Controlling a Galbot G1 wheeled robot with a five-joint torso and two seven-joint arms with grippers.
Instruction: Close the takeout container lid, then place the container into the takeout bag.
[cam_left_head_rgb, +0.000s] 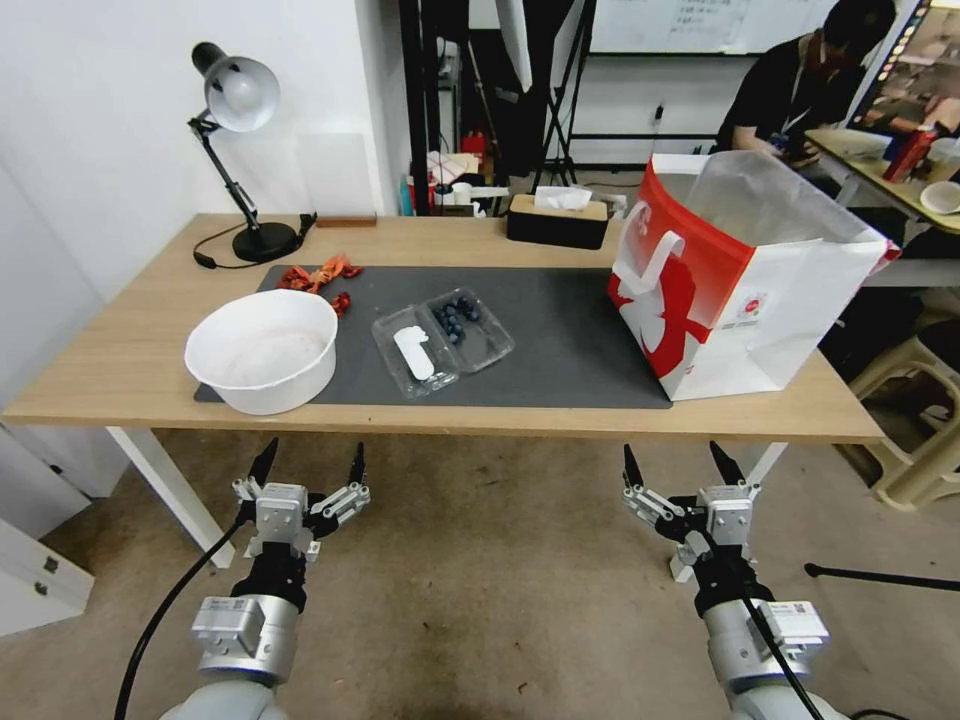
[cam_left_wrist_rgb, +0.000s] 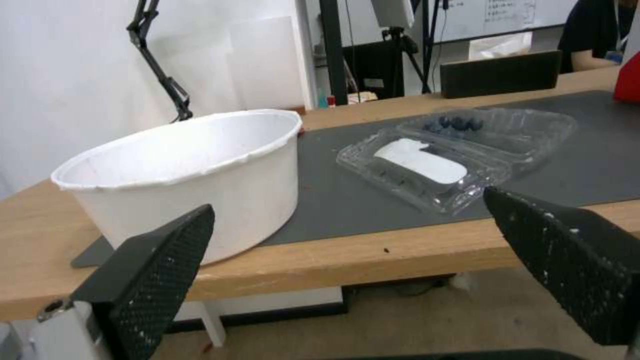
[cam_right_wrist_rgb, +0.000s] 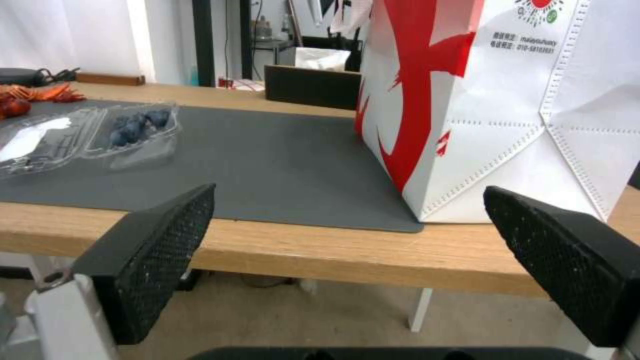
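The clear takeout container (cam_left_head_rgb: 470, 325) lies open and flat on the grey mat, with dark blueberries in its right half. Its lid (cam_left_head_rgb: 414, 353), the left half with a white oblong label, lies beside it, hinged open. The same container (cam_left_wrist_rgb: 490, 132) and lid (cam_left_wrist_rgb: 420, 162) show in the left wrist view, and the container (cam_right_wrist_rgb: 137, 127) in the right wrist view. The red-and-white takeout bag (cam_left_head_rgb: 740, 290) stands open at the table's right end. My left gripper (cam_left_head_rgb: 310, 465) and right gripper (cam_left_head_rgb: 678, 462) hang open in front of the table's front edge, holding nothing.
A big white bowl (cam_left_head_rgb: 264, 350) stands left of the container. Behind are red crayfish pieces, a black desk lamp (cam_left_head_rgb: 240, 150) and a black tissue box (cam_left_head_rgb: 557, 218). The mat (cam_left_head_rgb: 570, 340) is bare between container and bag.
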